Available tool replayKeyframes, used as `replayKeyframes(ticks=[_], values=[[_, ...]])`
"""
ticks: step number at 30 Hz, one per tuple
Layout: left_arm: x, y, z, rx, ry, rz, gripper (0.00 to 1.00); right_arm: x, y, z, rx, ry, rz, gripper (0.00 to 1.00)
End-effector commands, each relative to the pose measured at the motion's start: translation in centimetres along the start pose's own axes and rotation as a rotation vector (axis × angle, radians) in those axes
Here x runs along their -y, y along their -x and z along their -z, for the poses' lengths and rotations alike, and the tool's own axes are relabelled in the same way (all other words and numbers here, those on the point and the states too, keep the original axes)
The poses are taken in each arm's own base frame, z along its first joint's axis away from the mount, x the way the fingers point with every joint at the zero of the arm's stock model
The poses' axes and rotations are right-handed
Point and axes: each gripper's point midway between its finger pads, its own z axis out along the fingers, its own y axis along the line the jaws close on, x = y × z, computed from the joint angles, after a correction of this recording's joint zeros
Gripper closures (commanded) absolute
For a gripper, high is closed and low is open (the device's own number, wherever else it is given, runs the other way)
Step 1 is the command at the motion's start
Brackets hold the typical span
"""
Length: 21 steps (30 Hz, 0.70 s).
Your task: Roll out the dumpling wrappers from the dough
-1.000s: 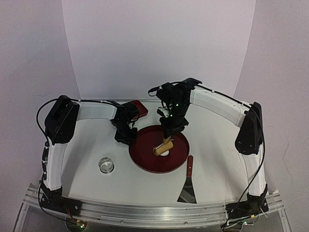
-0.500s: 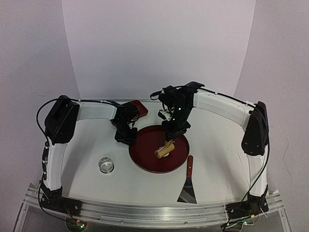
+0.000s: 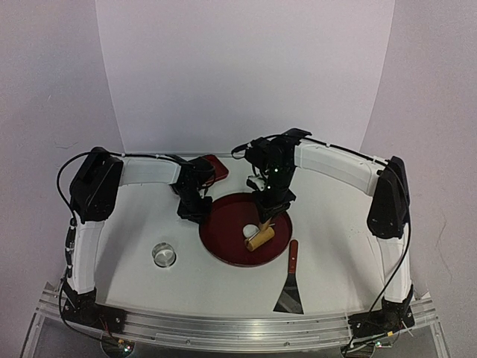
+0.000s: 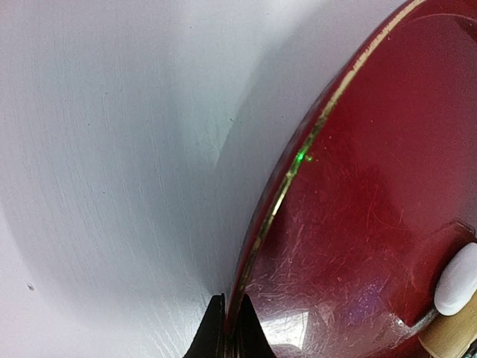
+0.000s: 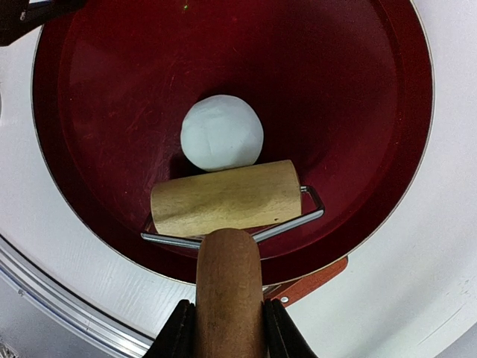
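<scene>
The dough [image 5: 221, 133] is a rounded white lump lying in the round red tray [image 5: 149, 74], also visible from above [image 3: 250, 230]. A wooden roller [image 5: 223, 198] rests in the tray just on the near side of the dough, touching its edge. My right gripper [image 5: 228, 332] is shut on the roller's brown handle [image 5: 228, 283]; from above it hangs over the tray [image 3: 270, 212]. My left gripper [image 4: 231, 328] is shut on the tray's gold-edged rim [image 4: 298, 160] at its left side [image 3: 195, 215]. No dumpling wrappers are in view.
A shiny ring cutter [image 3: 163, 255] stands on the table left of the tray. A scraper with a red handle [image 3: 289, 287] lies at the tray's near right. A small dark red object [image 3: 215, 168] sits behind the left gripper.
The right gripper has drawn the roller back toward the near right of the tray, off the dough, which now shows uncovered. The left gripper has stayed on the rim.
</scene>
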Motion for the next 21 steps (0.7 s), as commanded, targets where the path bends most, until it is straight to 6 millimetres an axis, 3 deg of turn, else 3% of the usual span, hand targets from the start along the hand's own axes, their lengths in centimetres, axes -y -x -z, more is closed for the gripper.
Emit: replayKeyframes(ticks=[1,5,8,14,21], values=[[-4.4,-2.6,-2.5,-0.089,0.206,0.039,1.00,-0.3,1.3,1.0,0.049,0.040,0.016,1.00],[-4.5,-2.7,-2.6,-0.090,0.208,0.047,1.00,-1.0,1.4,4.3,0.103,0.079,0.014,1.00],[-4.6,-2.7,-2.5,-0.089,0.213,0.052,1.00,-1.4,1.9,5.6,0.122,0.094,0.004,1.00],[-4.5,-2.8,-2.4,-0.090,0.215,0.049,1.00,-0.9,2.5,5.4,0.130,0.060,-0.009,1.00],[-4.6,-2.8,-2.2,-0.090,0.218,0.050,1.00,-0.6,2.2,3.9,0.097,0.043,-0.014,1.00]])
